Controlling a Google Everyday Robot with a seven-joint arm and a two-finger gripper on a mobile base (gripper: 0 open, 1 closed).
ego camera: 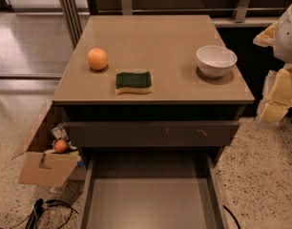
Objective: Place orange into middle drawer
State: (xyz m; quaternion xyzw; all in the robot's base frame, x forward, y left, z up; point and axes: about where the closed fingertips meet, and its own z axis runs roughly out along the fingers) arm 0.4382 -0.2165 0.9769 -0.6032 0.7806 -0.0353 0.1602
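Orange (97,59): seen on the counter (155,37), near the left edge.
Middle drawer (151,199): pulled out below the front edge.
Sponge (133,81): laid near the front edge.
White bowl (216,60): set near the right edge.
Gripper (281,92): seen beyond the right edge; it is open.

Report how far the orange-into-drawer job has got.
Done: the middle drawer stands pulled open, nothing in it. In hand: no grasp yet; the gripper hangs at the right edge of view, far from the orange. Left: it sits untouched on the cabinet top, left of the sponge; grasping and placing remain.
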